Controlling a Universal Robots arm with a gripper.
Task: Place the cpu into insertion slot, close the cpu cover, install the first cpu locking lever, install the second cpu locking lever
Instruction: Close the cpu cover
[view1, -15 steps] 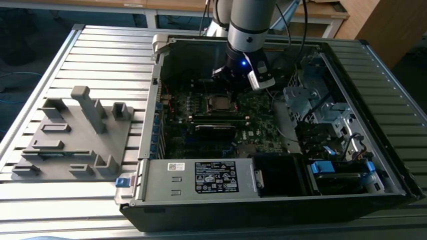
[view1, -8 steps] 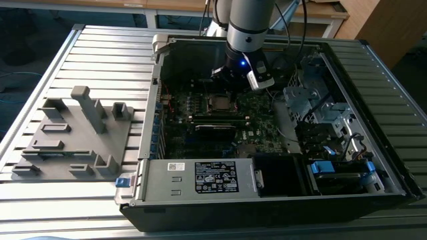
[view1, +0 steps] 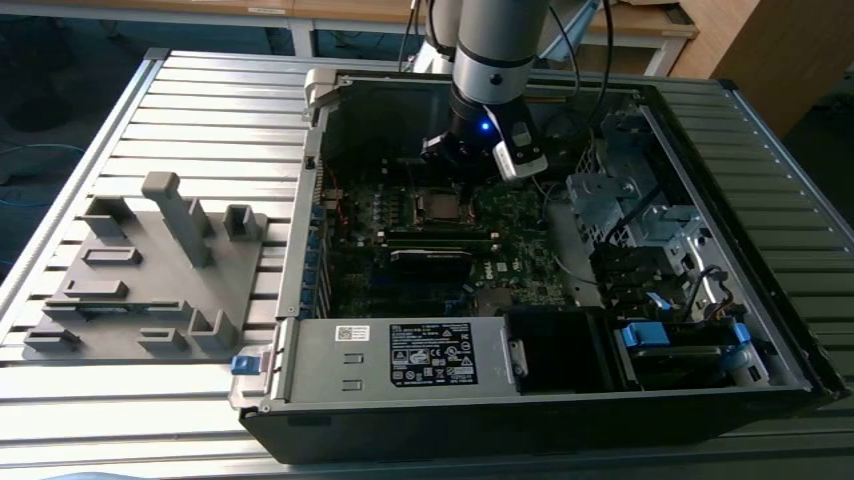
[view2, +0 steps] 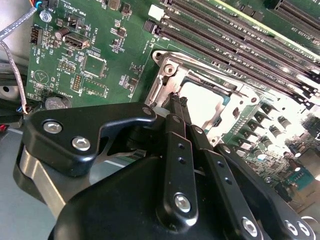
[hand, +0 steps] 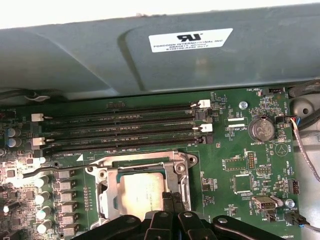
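The cpu (hand: 141, 192) is seen lying flat in the insertion slot (hand: 103, 175), with the cpu cover (hand: 106, 200) laid down around it. The pincer (hand: 170, 196) is held shut with nothing in it, its tips set at the cover's edge, just beside the cpu.

Slatted metal table (view1: 200, 100) — wooden furniture (view1: 761, 50) behind.

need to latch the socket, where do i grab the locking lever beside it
Take the locking lever by its bent free end, which juts past the cpu cover. Come from above, pinching across the thin rod; it stands raised off the board, its free end well above the capacitors.
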